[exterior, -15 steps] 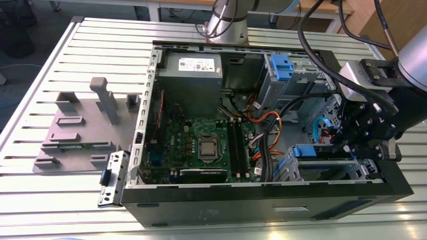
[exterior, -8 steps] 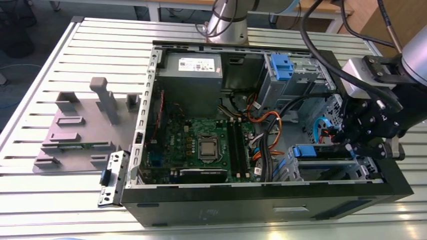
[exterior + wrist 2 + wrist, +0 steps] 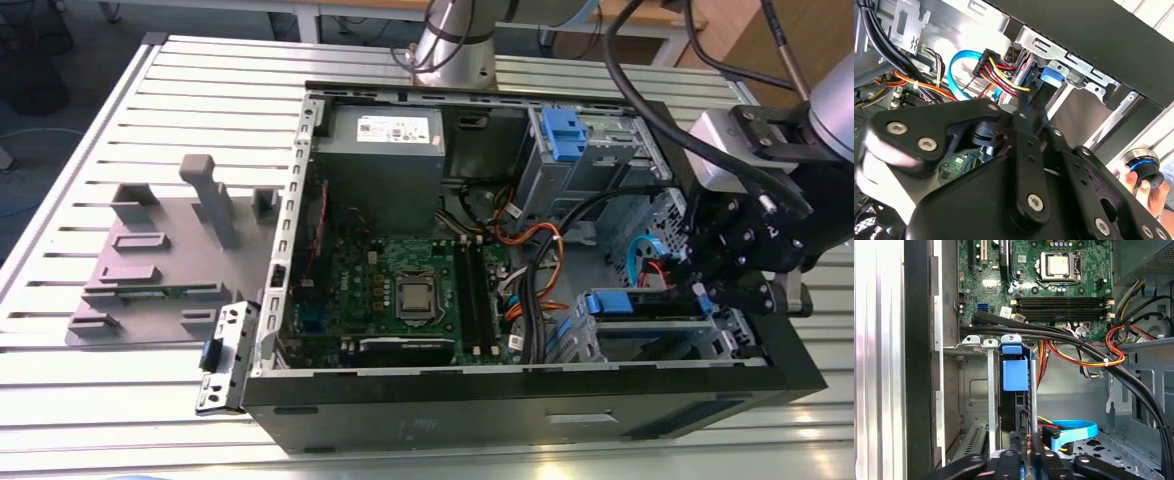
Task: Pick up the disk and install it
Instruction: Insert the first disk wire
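The disk (image 3: 627,303) sits on edge in the metal drive bay (image 3: 667,340) at the front corner of the open computer case, on the exterior view's right. Its blue rail (image 3: 1015,371) faces up between the bay's silver slats. My black gripper (image 3: 697,285) is at the disk's outer end, inside the case, and looks shut on the disk (image 3: 1021,75). In both wrist views the gripper (image 3: 1024,460) (image 3: 1021,107) closes on the disk's thin edge. A black plug with red, yellow and black wires (image 3: 991,60) and a blue data cable (image 3: 1074,432) lie right beside it.
The motherboard (image 3: 400,290) covers part of the case floor, and the grey power-supply box (image 3: 387,135) is at the back. Thick black cables (image 3: 1064,337) cross above the bay. A second bay with a blue latch (image 3: 561,135) stands behind. Grey fixtures (image 3: 174,250) sit left. A person's hand (image 3: 1149,187) is nearby.
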